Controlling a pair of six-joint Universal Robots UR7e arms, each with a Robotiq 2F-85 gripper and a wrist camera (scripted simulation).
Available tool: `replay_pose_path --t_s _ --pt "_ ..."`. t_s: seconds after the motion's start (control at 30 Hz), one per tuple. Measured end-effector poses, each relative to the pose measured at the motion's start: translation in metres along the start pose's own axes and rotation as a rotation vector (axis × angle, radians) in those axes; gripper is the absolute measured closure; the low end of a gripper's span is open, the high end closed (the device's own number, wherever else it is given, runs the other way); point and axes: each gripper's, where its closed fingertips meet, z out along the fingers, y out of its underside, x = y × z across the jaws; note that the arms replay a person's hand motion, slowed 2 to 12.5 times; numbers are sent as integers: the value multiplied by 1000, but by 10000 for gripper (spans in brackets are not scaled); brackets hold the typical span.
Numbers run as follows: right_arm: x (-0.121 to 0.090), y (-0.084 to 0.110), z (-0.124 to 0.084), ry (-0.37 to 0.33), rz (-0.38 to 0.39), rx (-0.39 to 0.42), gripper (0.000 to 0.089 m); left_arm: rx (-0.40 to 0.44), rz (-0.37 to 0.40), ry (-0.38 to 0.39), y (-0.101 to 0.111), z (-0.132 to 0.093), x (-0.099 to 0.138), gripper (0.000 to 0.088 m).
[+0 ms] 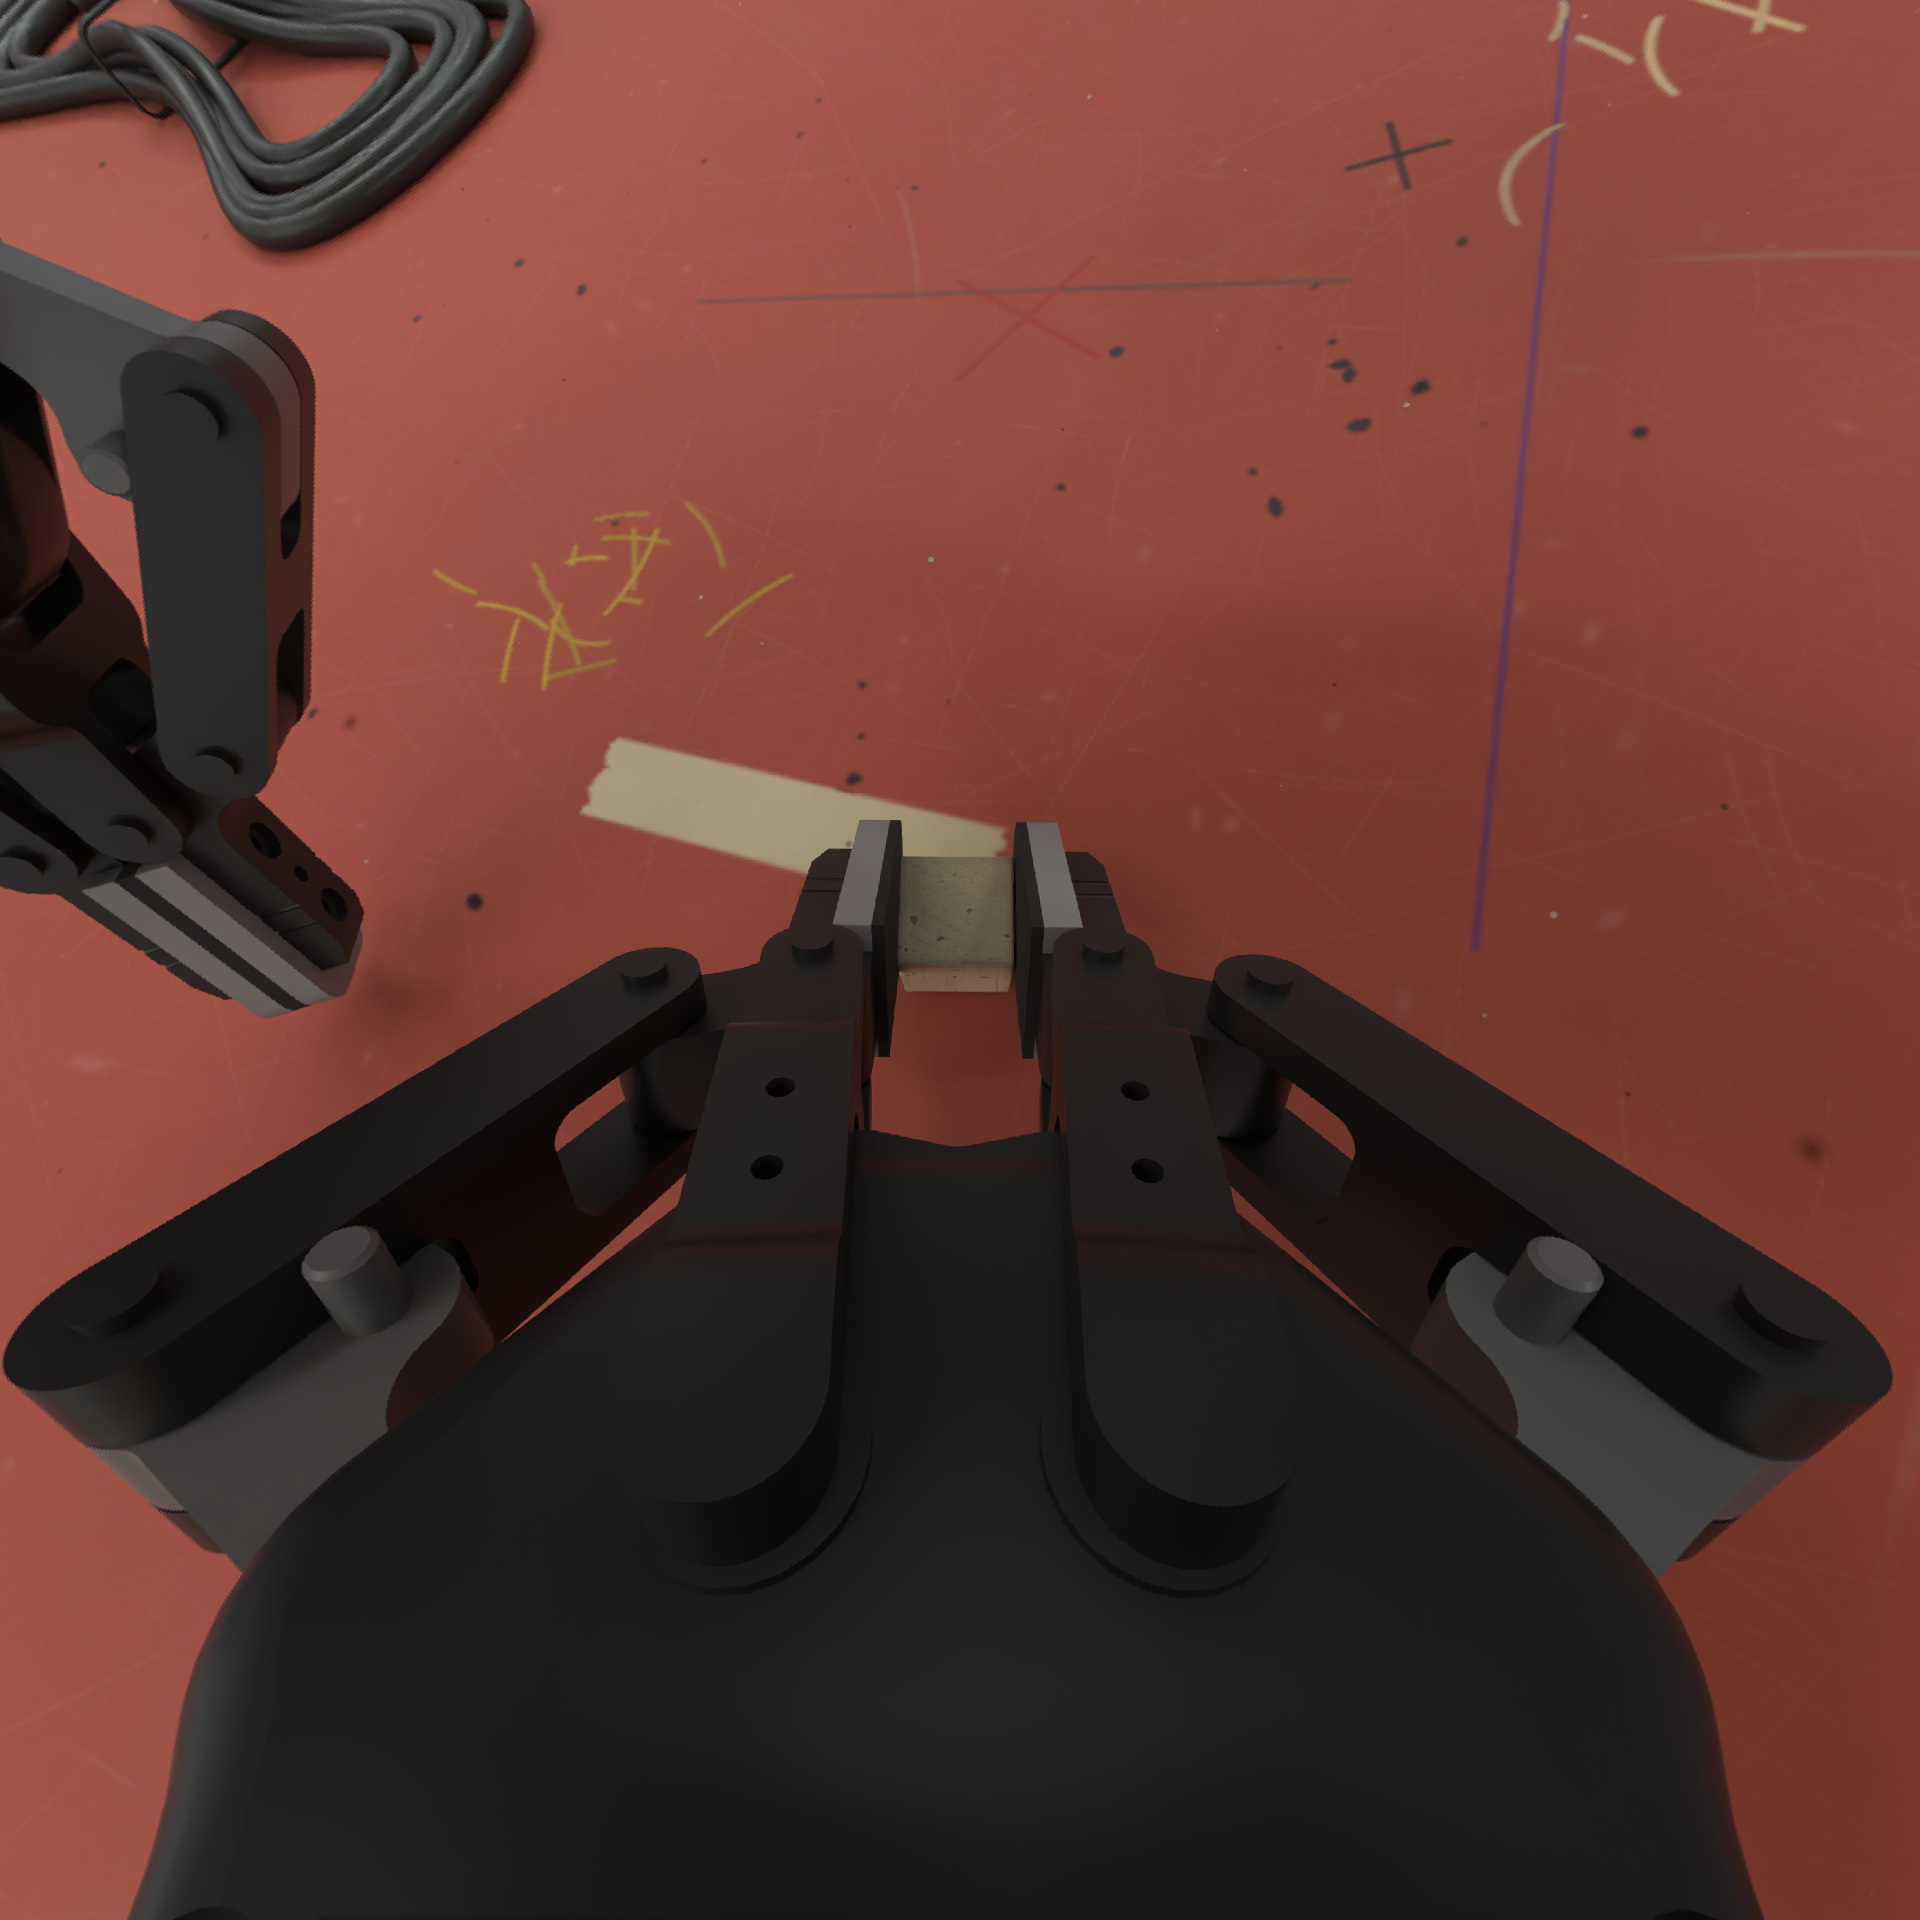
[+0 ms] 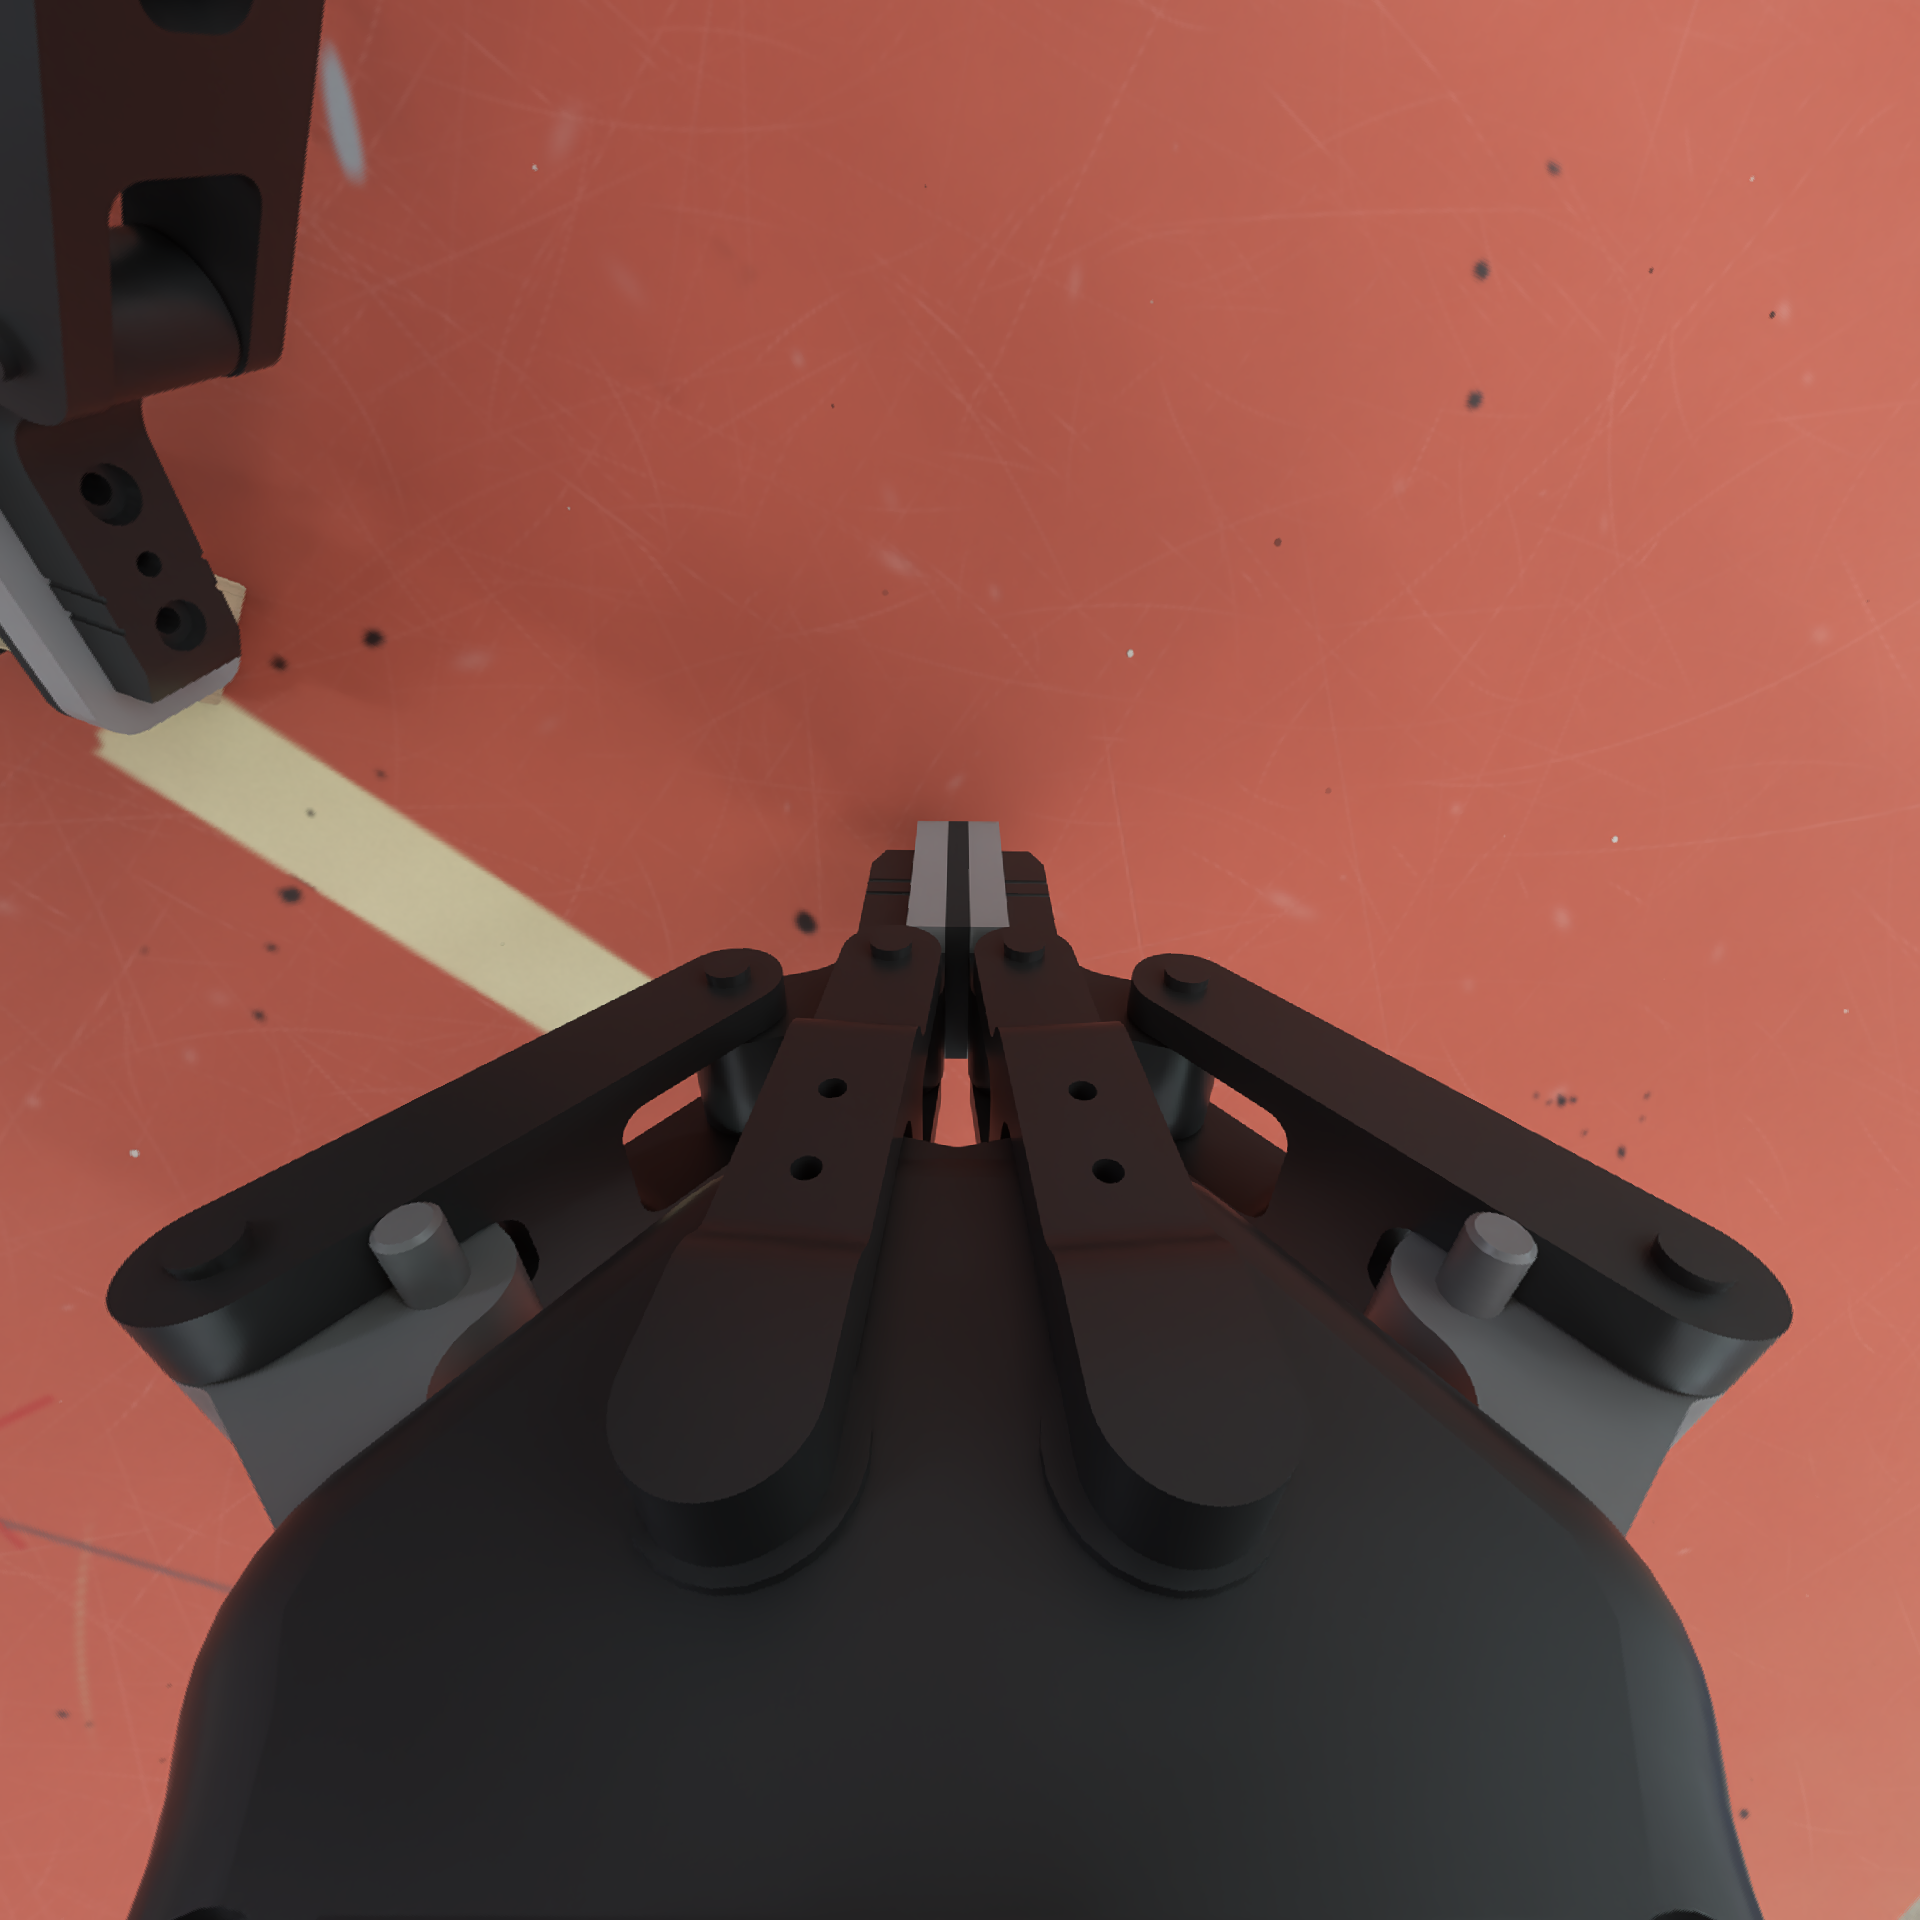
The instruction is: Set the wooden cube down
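A pale wooden cube (image 1: pixel 954 914) sits between the pads of my left gripper (image 1: pixel 956 883), which is shut on it just over the red table (image 1: pixel 1143 623). Whether the cube touches the table I cannot tell. My right gripper (image 2: pixel 957 873) is shut and empty, its pads pressed together low over the table. It also shows in the left wrist view (image 1: pixel 249 935) at the left, apart from the cube. In the right wrist view the left gripper's finger (image 2: pixel 125 623) shows at the upper left, with only a sliver of the cube (image 2: pixel 234 601) behind it.
A strip of beige tape (image 1: pixel 748 805) lies on the table just beyond the cube, and also shows in the right wrist view (image 2: pixel 364 862). A coil of dark cable (image 1: pixel 312 114) lies at the far left. The table carries scratches, specks and drawn lines.
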Motion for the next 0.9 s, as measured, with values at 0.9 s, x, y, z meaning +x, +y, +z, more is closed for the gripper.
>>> replay_pose_path --t_s 0.9 --pt "-8 -10 2 -31 242 84 724 -1 -3 7 0 0 0 691"
